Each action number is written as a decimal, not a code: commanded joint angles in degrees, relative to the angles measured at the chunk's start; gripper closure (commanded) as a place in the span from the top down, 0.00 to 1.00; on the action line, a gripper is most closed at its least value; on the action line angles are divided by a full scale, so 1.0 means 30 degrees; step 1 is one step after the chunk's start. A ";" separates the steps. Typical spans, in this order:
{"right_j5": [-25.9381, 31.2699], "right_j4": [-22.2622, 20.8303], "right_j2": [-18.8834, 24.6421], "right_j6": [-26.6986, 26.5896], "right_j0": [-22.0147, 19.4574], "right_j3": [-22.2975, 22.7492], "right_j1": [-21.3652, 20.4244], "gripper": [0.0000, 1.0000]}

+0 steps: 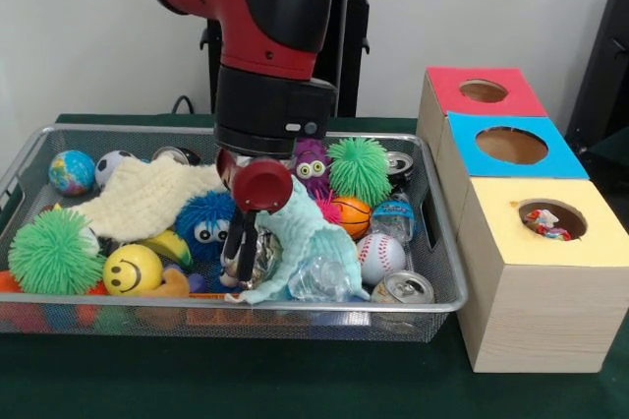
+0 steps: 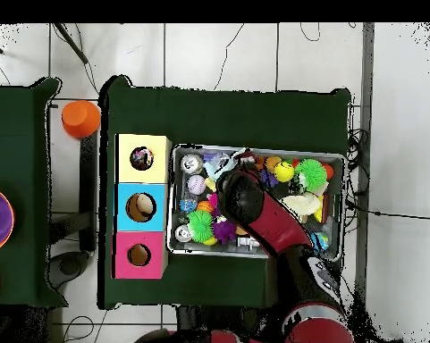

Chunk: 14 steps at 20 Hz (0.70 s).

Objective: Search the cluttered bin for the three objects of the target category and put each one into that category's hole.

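Note:
The wire mesh bin is full of clutter. My gripper reaches down into its middle, its tips among the clutter beside a pale mint cloth and crinkled silver foil. The arm hides it in the overhead view. The cream-yellow knitted cloth lies at the back left of the bin, apart from the gripper. One confetti cloth lies inside the yellow-topped hole of the nearest wooden box. No other confetti cloth shows.
The blue-topped box and the red-topped box stand behind the yellow one. Spiky green balls, a smiley ball, a baseball and a can fill the bin. An orange cup stands off the table.

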 commanded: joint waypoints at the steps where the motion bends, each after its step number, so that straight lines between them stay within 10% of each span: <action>1: -0.0110 0.1345 0.1989 0.4750 0.0320 0.0530 0.1243 1.00; 10: 0.0968 0.1788 0.0465 0.3320 0.1381 -0.0218 0.1597 1.00; 14: -0.1072 -0.1883 0.3178 0.2074 -0.0528 0.0145 0.1030 1.00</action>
